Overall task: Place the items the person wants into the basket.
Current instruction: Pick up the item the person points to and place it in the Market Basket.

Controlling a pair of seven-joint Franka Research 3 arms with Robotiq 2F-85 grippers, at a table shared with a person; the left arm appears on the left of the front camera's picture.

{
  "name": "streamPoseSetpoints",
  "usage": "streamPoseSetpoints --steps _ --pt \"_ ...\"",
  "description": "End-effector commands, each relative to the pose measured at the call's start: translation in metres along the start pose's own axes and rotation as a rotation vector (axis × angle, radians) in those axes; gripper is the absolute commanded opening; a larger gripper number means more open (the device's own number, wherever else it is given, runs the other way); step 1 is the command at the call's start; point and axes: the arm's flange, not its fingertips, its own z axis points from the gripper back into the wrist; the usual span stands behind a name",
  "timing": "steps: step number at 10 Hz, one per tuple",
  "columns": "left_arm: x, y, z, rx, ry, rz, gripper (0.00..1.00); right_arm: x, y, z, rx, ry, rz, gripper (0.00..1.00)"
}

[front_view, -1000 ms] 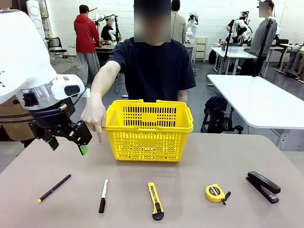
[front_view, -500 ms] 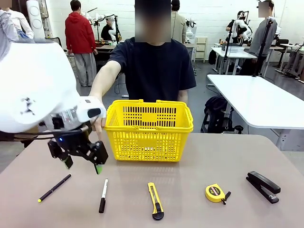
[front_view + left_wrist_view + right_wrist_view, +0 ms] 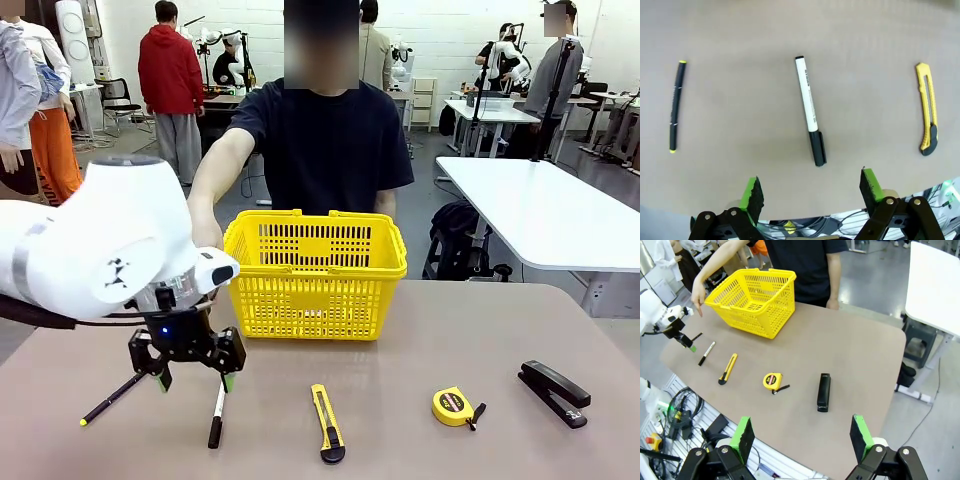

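Brownish table (image 3: 450, 330) is shared with a person (image 3: 325, 140) in a black T-shirt, and the yellow basket (image 3: 314, 270) is parked at its far side. The left gripper (image 3: 195, 382) is held just above the marker (image 3: 216, 422), jaws spread wide, nothing pinched (in the wrist view the black cap is lined up between the green pads). The right gripper (image 3: 802, 434) is spread too, up high, empty. The tape measure (image 3: 455, 406) and stapler (image 3: 553, 393) are laid near the front edge, right of the utility knife (image 3: 326, 424).
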Motion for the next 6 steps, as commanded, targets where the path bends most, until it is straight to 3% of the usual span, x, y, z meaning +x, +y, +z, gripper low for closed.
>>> streamPoseSetpoints --steps 1,6 --pt "0.003 -0.013 -0.017 0.006 -0.018 0.062 1.00 0.000 -0.001 -0.001 0.007 -0.002 0.007 1.00" --pt "0.015 -0.023 -0.058 0.068 0.061 0.079 1.00 0.000 -0.001 -0.001 0.007 -0.002 0.007 1.00"
